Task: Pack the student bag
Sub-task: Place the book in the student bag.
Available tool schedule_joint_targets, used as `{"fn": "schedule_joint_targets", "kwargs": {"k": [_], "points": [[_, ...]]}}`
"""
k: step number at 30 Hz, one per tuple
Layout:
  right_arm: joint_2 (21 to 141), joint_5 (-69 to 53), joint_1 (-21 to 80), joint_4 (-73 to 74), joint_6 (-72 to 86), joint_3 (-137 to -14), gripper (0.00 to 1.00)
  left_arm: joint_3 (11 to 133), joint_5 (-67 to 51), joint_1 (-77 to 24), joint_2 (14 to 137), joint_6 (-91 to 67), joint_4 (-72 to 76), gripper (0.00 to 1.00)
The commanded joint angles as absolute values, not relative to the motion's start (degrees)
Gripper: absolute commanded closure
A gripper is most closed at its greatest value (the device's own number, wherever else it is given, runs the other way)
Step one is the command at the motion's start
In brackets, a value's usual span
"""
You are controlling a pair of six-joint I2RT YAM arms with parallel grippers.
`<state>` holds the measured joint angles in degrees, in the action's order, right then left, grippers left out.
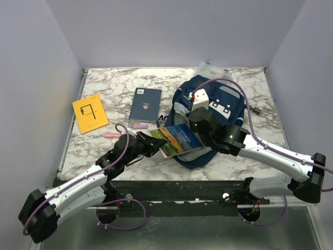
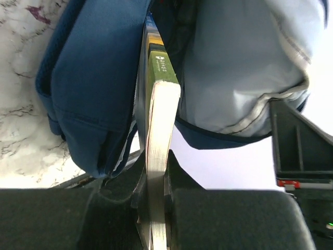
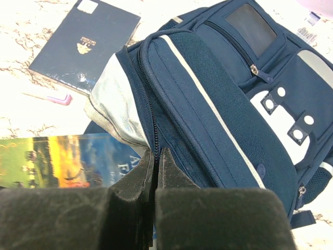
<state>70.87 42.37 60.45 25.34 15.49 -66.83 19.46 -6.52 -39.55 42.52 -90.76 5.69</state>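
The student bag (image 1: 221, 104) lies on the right half of the marble worktop (image 1: 114, 83). It looks soft and floppy, so its mouth will likely sag unless you hold the zipper edge, where your right tool (image 3: 156, 165) is closed on the fabric. Your left tool (image 2: 156, 200) is clamped on a stiff book (image 2: 162, 109) with its front end in the opening, and room is tight, with walls (image 1: 31, 78) on three sides and a navy booklet (image 1: 145, 104) near the bag.

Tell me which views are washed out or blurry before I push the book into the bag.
Top external: evenly lit and sharp, shadows soft. Left wrist: the background past the bag is washed out white, the book glares along its page edge, and the left fingers are dark and soft. Right wrist: the table is overexposed, the bag is sharp, and the right fingers are blurred.
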Motion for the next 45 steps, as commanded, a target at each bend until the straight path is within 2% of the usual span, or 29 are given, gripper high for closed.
{"fn": "schedule_joint_targets", "kwargs": {"k": [1, 8, 19, 24, 34, 39, 43, 45], "points": [[68.28, 42.14, 60.52, 19.17, 17.3, -70.58, 1.0, 23.92, 12.75, -47.34, 49.15, -94.15, 19.97, 1.0], [67.33, 41.0, 60.54, 20.34, 16.56, -70.13, 1.0, 29.47, 24.34, -53.18, 59.5, -89.23, 31.97, 1.0], [66.46, 36.74, 60.47, 22.39, 17.31, -71.25, 1.0, 38.24, 24.28, -53.5, 77.43, -95.32, 35.49, 1.0], [67.73, 34.14, 60.52, 24.12, 18.18, -72.11, 1.0, 41.18, 32.21, -54.4, 86.71, -96.32, 40.11, 1.0], [67.62, 33.61, 60.35, 23.75, 18.88, -71.59, 0.99, 53.35, 35.55, -55.9, 109.29, -99.25, 49.04, 1.0], [67.76, 35.4, 59.97, 23.3, 17.78, -71.0, 0.99, 56.42, 33.96, -56.16, 112.48, -99.66, 47.65, 0.8], [67.76, 36.8, 59.35, 23.62, 17.38, -69.78, 1.0, 54.4, 31.89, -56.07, 111.64, -101.19, 47.37, 0.55], [67.38, 37.29, 59.03, 23.69, 17.4, -68.84, 0.99, 52.25, 30.72, -56.07, 110.31, -102.06, 47.41, 0.46]]}}
